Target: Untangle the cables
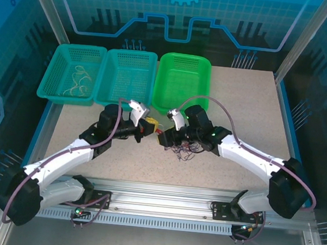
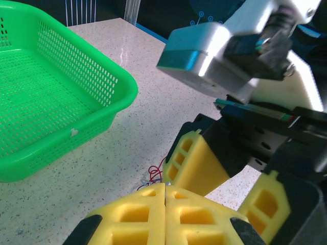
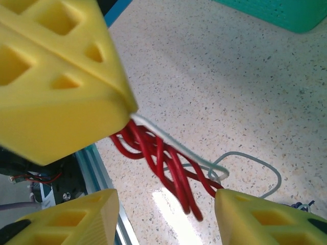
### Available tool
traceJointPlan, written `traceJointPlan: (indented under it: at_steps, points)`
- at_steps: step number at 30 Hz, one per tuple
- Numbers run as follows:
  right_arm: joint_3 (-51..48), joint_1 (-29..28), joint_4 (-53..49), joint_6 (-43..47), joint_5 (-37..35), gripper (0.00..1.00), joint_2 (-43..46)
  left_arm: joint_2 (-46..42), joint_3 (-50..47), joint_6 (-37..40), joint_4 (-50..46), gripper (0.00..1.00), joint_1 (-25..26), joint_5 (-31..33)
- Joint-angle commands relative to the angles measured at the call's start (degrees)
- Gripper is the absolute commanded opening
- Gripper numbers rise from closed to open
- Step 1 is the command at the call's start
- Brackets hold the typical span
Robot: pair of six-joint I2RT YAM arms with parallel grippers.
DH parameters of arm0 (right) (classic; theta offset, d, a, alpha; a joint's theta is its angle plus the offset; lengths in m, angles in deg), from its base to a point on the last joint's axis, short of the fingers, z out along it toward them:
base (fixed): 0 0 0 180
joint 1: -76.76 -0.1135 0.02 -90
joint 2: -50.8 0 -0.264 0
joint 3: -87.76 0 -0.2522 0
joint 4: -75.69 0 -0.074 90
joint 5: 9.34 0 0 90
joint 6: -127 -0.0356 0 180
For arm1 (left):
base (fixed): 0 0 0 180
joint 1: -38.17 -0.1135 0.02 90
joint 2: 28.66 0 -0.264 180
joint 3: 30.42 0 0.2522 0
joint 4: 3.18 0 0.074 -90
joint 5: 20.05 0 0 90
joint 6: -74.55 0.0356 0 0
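left claw [image 2: 164,194]: clenched, pads pressed flat together. A white strand [image 3: 168,141] and the red loops [image 3: 171,176] come out at its tip, so I'd say it has the cables [image 1: 179,150] pinched.
right claw [image 3: 166,206]: released, with one pad on either side of the red loops. As far as I can see, neither pad touches them.
where the cables are: mid-surface [image 1: 240,107], strung between the two claws, with a dark tangle lying just below the right claw.
long axis: the red loops slant from the left claw's tip down into the right claw's gap.
nearer arm: right, since the loops hang inside its gap.
next move, my guess: close there, then draw the claws apart along that slant.
risk: the white strand crosses the red loops and may get caught too.
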Motion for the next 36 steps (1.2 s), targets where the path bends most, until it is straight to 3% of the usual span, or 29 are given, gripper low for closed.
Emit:
traceJointPlan:
  at_steps: [1,4,8,9,11,13,16,18,22,25,31,36]
  points:
    - [2.2,-0.5,1.7,0.9,-1.7,0.55,-1.0,-0.5,0.8,-0.6,1.9,0.0,-0.1,-3.2]
    - [1.3,-0.2,2.1,0.1,-4.7,0.6,-0.3,-0.8,0.7,0.0,1.3,0.0,0.0,-3.1]
    - [-0.5,1.0,4.2,-0.7,-3.0,0.6,1.0,-0.5,0.6,0.0,1.5,0.0,-0.1,-3.2]
    - [-0.6,1.0,4.6,-0.7,-1.8,0.55,1.0,-0.4,0.6,-0.1,1.7,0.0,0.0,-3.1]
    - [-0.7,1.1,5.2,-0.8,-0.2,0.34,1.0,0.1,0.7,-0.2,2.0,0.0,-0.1,-3.0]
    - [-0.9,1.1,5.0,-0.7,0.2,0.18,1.0,0.4,0.9,-0.3,2.3,0.0,-0.1,-2.7]
    - [-1.9,1.6,4.8,-0.8,0.2,0.05,1.5,0.1,1.0,-0.3,1.8,0.0,-0.1,0.2]
    - [-3.3,2.2,4.8,-1.0,0.2,0.0,2.4,-0.4,1.2,-0.5,-0.4,0.0,-0.1,6.4]
    - [-9.6,3.9,3.5,-0.3,-0.1,0.0,6.3,-2.3,1.8,0.5,-7.6,0.0,-0.6,18.6]
    - [-13.2,5.9,-0.9,-1.3,-4.6,0.0,10.0,-4.8,0.3,-0.6,-8.3,0.0,-1.8,21.8]
    - [-17.3,12.4,-10.5,-5.6,-12.9,0.04,14.8,-6.4,-0.7,-1.1,-8.5,0.0,-2.7,22.8]
    - [-19.1,15.1,-9.5,-5.2,-8.3,0.19,17.6,-5.8,-0.8,-1.2,-8.3,0.0,-2.8,22.3]
